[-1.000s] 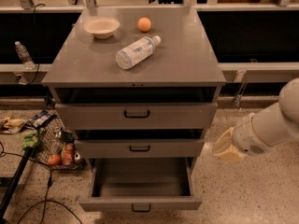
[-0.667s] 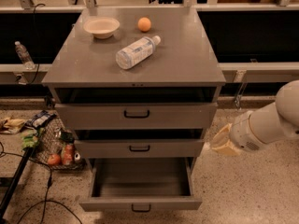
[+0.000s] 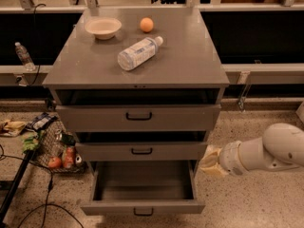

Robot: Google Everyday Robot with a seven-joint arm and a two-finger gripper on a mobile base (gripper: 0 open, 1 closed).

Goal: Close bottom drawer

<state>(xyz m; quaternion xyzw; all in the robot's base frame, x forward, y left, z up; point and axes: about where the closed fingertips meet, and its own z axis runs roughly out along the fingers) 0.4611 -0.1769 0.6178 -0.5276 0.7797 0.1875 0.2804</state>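
Bottom drawer [image 3: 142, 208] is seen pulled out | gripper [image 3: 210, 161] is held low beside the cabinet [image 3: 190, 70], judged staged for a push; its opening cannot be told

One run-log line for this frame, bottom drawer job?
bottom drawer: open, pulled out | gripper: beside right end of middle drawer, above bottom drawer's right edge | closing: not done
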